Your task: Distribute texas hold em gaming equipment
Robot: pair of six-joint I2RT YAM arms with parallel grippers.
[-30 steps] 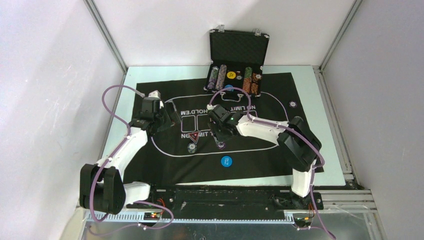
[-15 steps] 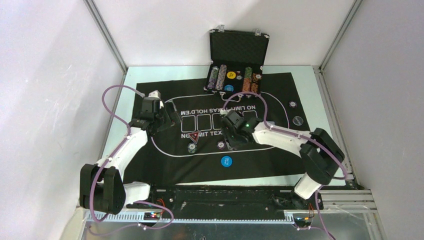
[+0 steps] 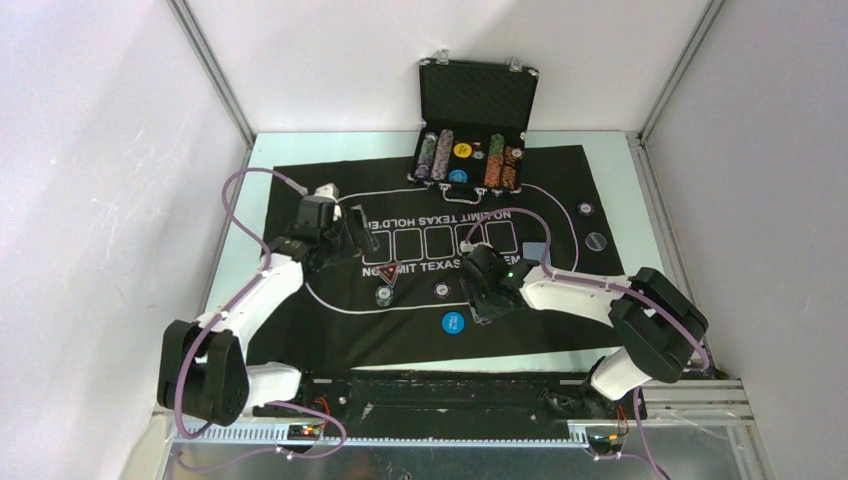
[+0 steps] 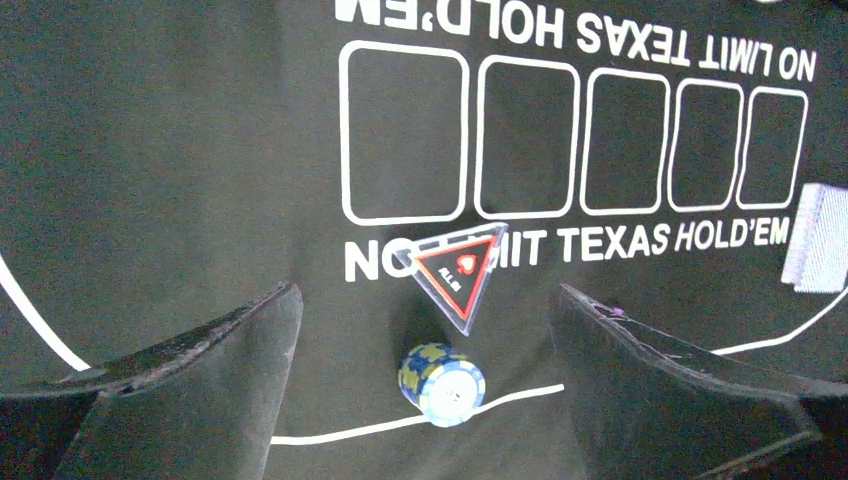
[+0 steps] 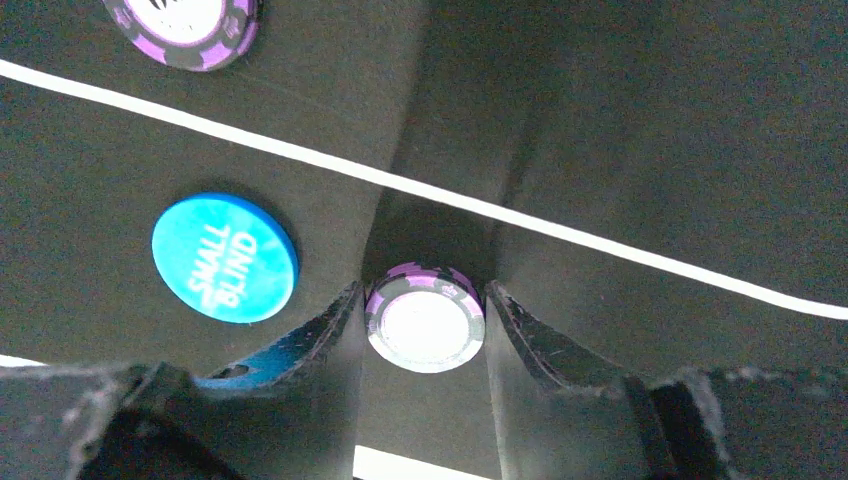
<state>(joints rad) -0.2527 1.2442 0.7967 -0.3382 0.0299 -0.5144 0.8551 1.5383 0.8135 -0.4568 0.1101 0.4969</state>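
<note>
My right gripper (image 3: 487, 295) (image 5: 423, 290) is shut on a purple-and-grey chip (image 5: 425, 318), low over the black mat just outside the white oval line. A blue SMALL BLIND button (image 3: 453, 322) (image 5: 225, 257) lies to its left. Another purple chip (image 3: 441, 290) (image 5: 185, 25) lies on the mat beyond that. My left gripper (image 3: 360, 228) (image 4: 425, 300) is open and empty above a short blue-and-yellow chip stack (image 3: 384, 296) (image 4: 443, 383). The blue-backed card deck (image 3: 538, 250) (image 4: 820, 238) lies right of the card boxes.
An open black case (image 3: 475, 100) with rows of chips and yellow and blue buttons stands at the back. A red-and-black triangle marker (image 3: 388, 275) (image 4: 458, 272) lies by the chip stack. A purple chip (image 3: 585, 209) and a dark grey button (image 3: 596, 241) lie at the mat's right.
My right gripper has moved right and toward the near edge. My left gripper has shifted a little right.
</note>
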